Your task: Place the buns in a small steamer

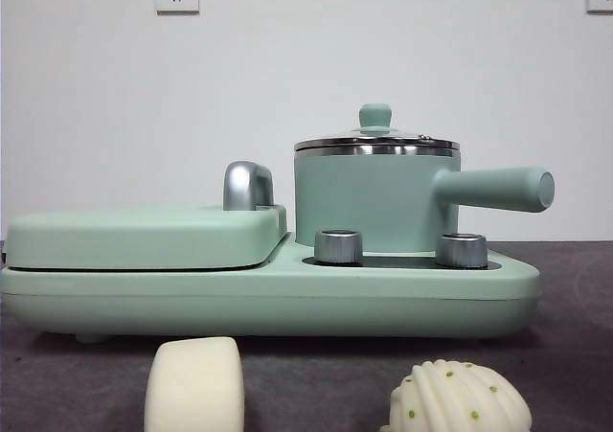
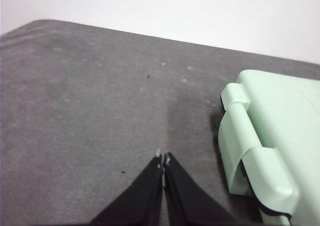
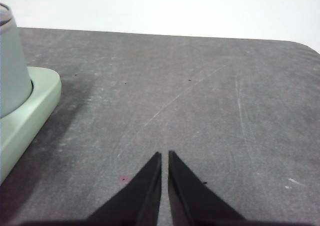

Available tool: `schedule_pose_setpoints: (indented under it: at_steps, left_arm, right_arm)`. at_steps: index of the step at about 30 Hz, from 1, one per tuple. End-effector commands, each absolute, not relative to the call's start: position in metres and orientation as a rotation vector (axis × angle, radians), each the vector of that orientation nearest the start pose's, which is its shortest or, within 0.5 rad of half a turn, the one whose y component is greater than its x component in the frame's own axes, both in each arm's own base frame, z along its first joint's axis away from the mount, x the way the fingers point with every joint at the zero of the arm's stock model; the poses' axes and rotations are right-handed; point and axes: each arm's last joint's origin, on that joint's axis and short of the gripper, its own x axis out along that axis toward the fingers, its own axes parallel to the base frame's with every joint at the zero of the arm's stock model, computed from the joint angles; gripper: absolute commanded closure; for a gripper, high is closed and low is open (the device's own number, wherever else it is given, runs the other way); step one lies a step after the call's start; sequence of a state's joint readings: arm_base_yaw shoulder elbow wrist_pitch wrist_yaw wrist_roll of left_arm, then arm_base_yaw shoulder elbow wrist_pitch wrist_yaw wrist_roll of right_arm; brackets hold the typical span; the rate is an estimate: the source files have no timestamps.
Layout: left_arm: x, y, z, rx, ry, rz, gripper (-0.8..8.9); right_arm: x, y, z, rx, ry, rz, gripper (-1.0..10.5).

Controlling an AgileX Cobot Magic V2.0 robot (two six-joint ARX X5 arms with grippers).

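Two cream-white buns lie on the dark table at the front edge of the front view: a smooth rounded block bun (image 1: 194,382) and a ribbed shell-shaped bun (image 1: 460,398) with green dots. Behind them the mint-green small steamer (image 1: 374,197) stands on the cooker base, its glass lid (image 1: 375,141) on and its long handle (image 1: 498,188) pointing right. My left gripper (image 2: 163,160) is shut and holds nothing, hovering over bare table beside the cooker's end. My right gripper (image 3: 165,156) is shut too, over bare table beside the steamer (image 3: 11,65).
The mint-green cooker base (image 1: 268,293) carries a flat griddle cover (image 1: 144,236) with a chrome handle (image 1: 247,185) on its left half, and two steel knobs (image 1: 338,245) in front of the steamer. A white wall with sockets stands behind.
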State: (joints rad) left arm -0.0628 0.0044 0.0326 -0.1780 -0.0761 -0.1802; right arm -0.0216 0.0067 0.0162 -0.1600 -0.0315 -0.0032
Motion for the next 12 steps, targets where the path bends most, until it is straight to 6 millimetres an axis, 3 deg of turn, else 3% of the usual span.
schedule_pose_setpoints:
  at_steps: [1,7,12]
  left_arm:
    - [0.096,-0.004,0.152,-0.203,0.15,0.034,8.07]
    - [0.096,-0.006,0.161,-0.229,0.101,-0.025,8.07]
    - [0.093,-0.009,0.178,-0.253,0.073,-0.074,8.07]
  right_arm:
    - [0.096,-0.001,0.153,0.066,0.143,0.018,9.2]
    - [0.095,0.003,0.16,0.224,0.119,0.127,9.3]
    - [0.091,0.004,0.181,0.309,0.078,0.179,9.3]
